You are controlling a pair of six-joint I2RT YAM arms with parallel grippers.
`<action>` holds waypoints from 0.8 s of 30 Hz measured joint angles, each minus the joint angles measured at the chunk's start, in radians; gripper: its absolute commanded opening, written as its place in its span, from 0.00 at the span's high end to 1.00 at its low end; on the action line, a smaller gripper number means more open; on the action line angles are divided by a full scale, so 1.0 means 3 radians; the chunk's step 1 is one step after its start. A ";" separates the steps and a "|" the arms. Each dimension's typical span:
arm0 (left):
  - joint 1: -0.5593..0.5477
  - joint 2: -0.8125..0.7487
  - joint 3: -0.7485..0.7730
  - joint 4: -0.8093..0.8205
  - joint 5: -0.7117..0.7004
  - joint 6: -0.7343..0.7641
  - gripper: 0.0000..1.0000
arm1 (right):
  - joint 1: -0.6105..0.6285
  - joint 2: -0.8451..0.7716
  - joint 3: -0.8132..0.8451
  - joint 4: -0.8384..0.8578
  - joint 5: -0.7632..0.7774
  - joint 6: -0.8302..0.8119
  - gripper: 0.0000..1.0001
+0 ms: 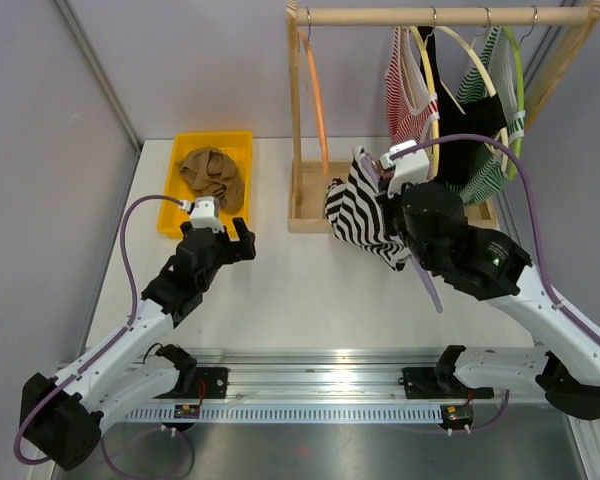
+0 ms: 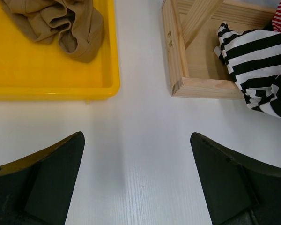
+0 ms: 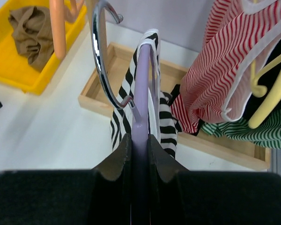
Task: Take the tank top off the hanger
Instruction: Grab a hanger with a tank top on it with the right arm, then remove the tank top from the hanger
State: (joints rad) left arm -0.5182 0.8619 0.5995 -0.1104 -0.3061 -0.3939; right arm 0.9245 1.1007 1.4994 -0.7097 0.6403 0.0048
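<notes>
The tank top [image 1: 365, 215] is black-and-white striped and hangs on a lavender hanger [image 3: 141, 84] with a chrome hook [image 3: 102, 61]. My right gripper [image 3: 139, 140] is shut on the hanger's neck and holds it off the rail, above the rack base, with the top draping down [image 3: 166, 126]. In the top view the right gripper [image 1: 388, 188] sits right of the garment. My left gripper [image 1: 242, 240] is open and empty over bare table [image 2: 136, 137], apart from the top, whose edge shows at the left wrist view's right [image 2: 262, 61].
A wooden rack with top rail [image 1: 440, 15] and base frame [image 1: 305, 215] holds an empty orange hanger [image 1: 315, 95] and red-striped [image 1: 408, 85], black and green-striped [image 1: 485, 130] tops. A yellow tray [image 1: 242, 145] at the back left holds a brown garment [image 1: 212, 175].
</notes>
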 measured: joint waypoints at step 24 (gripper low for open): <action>-0.0435 0.0514 0.0056 0.0313 0.0379 -0.0100 0.01 | 0.0619 -0.0126 -0.1158 0.0659 -0.0506 0.0118 1.00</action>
State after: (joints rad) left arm -0.6487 1.0161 0.6163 -0.0166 -0.1925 -0.4240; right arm 1.1103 1.0630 1.1519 -0.5121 0.4885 0.0402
